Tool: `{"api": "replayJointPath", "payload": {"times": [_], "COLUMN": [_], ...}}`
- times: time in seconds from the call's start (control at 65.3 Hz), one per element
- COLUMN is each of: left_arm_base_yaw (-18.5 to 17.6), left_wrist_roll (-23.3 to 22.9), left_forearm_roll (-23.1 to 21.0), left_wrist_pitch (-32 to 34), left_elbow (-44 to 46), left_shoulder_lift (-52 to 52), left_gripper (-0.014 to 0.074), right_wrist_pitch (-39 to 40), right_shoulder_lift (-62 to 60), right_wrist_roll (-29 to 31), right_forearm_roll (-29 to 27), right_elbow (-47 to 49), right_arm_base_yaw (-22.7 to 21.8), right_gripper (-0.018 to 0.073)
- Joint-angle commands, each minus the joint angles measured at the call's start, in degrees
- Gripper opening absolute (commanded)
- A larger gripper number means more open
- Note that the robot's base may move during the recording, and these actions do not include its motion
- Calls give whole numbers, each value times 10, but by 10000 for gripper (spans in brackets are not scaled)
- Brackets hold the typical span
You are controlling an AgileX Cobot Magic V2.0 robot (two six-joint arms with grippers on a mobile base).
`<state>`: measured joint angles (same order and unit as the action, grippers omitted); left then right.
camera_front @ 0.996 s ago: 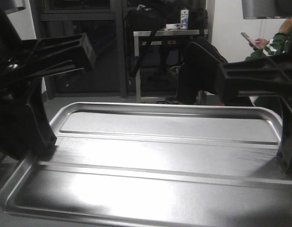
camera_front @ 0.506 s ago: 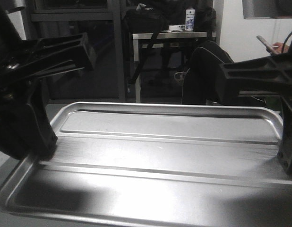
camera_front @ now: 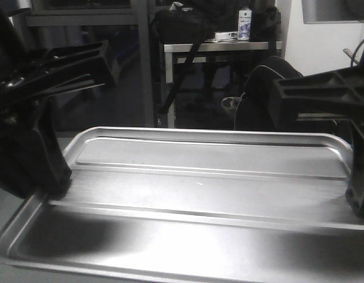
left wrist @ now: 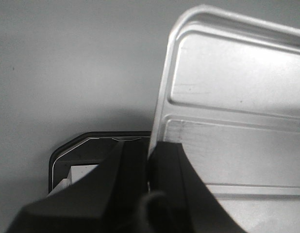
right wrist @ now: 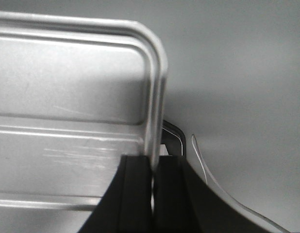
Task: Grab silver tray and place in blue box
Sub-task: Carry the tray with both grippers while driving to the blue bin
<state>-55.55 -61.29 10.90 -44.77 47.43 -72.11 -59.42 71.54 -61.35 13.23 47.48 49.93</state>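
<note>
The silver tray (camera_front: 199, 194) fills the front view, held level off the ground, its two long ridges running left to right. My left gripper (camera_front: 52, 186) is shut on its left rim; in the left wrist view the gripper (left wrist: 151, 150) pinches the tray (left wrist: 237, 97) edge between both fingers. My right gripper (camera_front: 354, 200) is shut on the right rim, and in the right wrist view this gripper (right wrist: 154, 162) clamps the raised edge of the tray (right wrist: 67, 97). The blue box is out of view.
Behind the tray stand a metal table (camera_front: 223, 47) with a small bottle (camera_front: 245, 23), a black bag (camera_front: 176, 23) and a dark chair back (camera_front: 264, 94). Below, on grey floor, a dark rounded-corner object (left wrist: 87, 150) shows under both grippers.
The tray stays put between both grippers while the whole background grows larger in the front view; the person with the phone has left the frame.
</note>
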Motion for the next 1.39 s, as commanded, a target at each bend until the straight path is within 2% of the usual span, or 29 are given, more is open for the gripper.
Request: {"api": "replayJointPath", "payload": {"times": [0.0,1.379], "left_arm_base_yaw": [5,5], "left_wrist_roll": [-23,-23], "left_forearm_roll": [46,46], "left_wrist_pitch": [-26,-26], "left_elbow": [14,14], "left_shoulder_lift": [16,16], "left_gripper": [-104,-104], "right_wrist_pitch": [-86,-110], "right_shoulder_lift": [-15,-15], "right_wrist_roll": [8,8], "right_forearm_roll": [26,26], "right_elbow": [10,10], "right_arm_base_yaw": [-3,-3], "right_gripper": [60,60]}}
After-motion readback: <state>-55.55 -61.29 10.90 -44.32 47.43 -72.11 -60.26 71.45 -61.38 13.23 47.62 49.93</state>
